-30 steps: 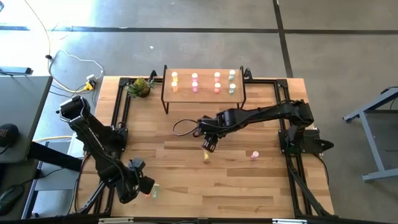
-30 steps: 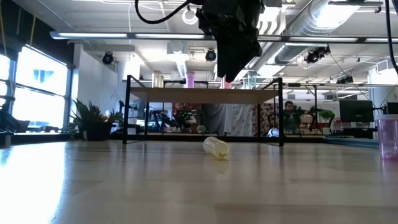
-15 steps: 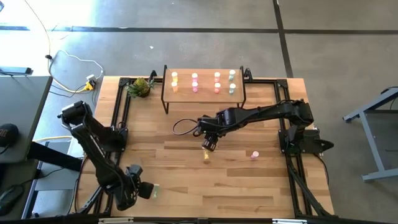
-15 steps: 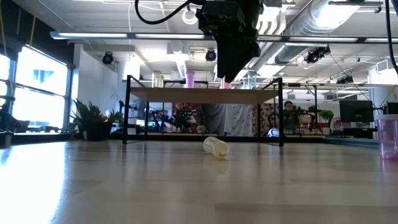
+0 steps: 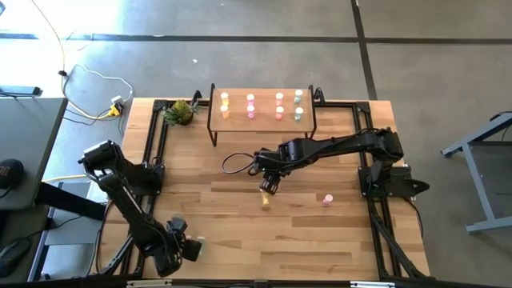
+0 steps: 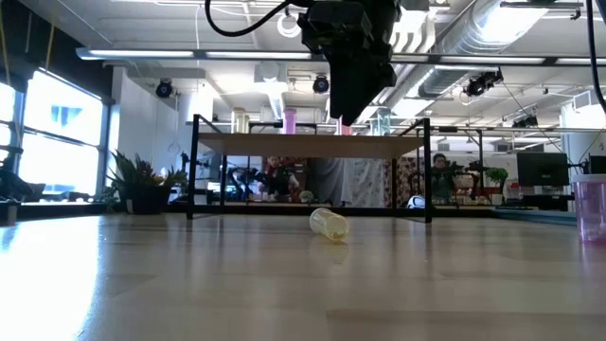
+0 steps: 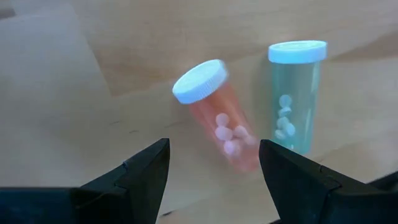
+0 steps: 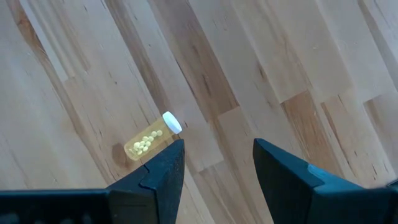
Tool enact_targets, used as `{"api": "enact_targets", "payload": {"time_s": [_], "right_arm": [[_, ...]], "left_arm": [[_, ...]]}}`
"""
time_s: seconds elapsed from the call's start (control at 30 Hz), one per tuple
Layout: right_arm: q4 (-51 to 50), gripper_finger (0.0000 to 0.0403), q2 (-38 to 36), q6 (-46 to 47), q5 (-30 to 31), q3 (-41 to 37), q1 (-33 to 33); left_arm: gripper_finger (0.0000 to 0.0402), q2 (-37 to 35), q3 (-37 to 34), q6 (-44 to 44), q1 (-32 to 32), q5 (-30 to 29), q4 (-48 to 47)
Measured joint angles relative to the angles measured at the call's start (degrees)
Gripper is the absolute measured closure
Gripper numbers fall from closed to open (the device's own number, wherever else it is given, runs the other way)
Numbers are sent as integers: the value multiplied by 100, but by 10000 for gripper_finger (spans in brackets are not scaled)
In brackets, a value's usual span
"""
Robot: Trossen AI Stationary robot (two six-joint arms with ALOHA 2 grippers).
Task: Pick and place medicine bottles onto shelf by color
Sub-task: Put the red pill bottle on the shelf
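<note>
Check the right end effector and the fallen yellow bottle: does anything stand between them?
Nothing visible does. The right end effector hangs open just above the yellow bottle, which lies on its side on bare table boards.

Low view: pale yellow cylindrical bottle lying on its side on the light wood tabletop.
Black gripper of the right arm hangs above it, clear of the bottle, nothing held. Behind: small raised shelf w/ light wood top & thin black legs. Translucent pink bottle stands upright at far right edge. Green potted plant at left, near shelf leg.
</note>
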Motion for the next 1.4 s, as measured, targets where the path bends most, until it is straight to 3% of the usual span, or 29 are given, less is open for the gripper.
{"api": "enact_targets", "payload": {"time_s": [0.5,1.03,1.23,1.4], "right_arm": [[27,221,0,0,2,1,0],[32,221,0,23,-2,1,1],[223,221,0,-32,-265,1,2],[484,222,0,-127,-683,1,7]], "left_arm": [[166,440,218,303,42,347,-89],[295,441,196,767,34,472,-175],[307,383,186,1083,16,315,-149],[303,125,185,1253,-10,-206,-113]]}}
